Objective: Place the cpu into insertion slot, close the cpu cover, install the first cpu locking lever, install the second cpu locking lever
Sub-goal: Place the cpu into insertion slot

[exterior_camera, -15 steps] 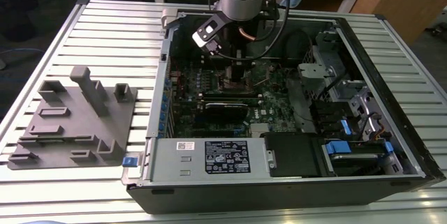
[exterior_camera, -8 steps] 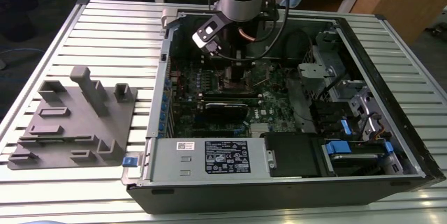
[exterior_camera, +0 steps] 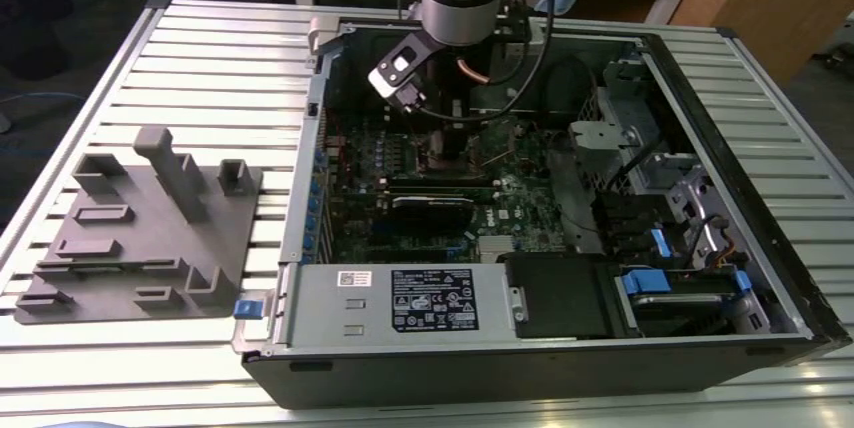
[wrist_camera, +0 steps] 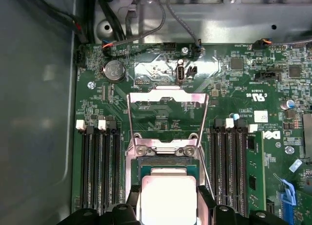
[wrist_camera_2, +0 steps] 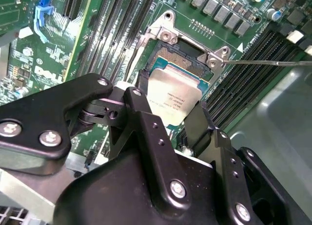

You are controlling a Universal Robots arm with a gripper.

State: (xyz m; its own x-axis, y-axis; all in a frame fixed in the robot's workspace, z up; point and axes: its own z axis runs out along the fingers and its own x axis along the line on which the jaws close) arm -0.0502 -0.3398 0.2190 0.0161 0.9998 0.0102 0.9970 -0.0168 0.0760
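Note:
The cpu, a flat square chip with a silver top, sits between my gripper's black fingers, which are shut on two of its opposite edges. It hangs just over the insertion slot, whose gold contacts show beyond the chip. In the first wrist view the cpu lies low over the insertion slot. The cpu cover stands flipped open behind its hinge. Two thin wire levers are swung away from the socket. In the exterior view my gripper reaches down into the open computer case.
Black memory slots run along both sides of the socket. A coin battery and cables lie behind the cover. The case's walls, power supply and drive cage ring the board. A grey fixture block lies at the exterior view's left.

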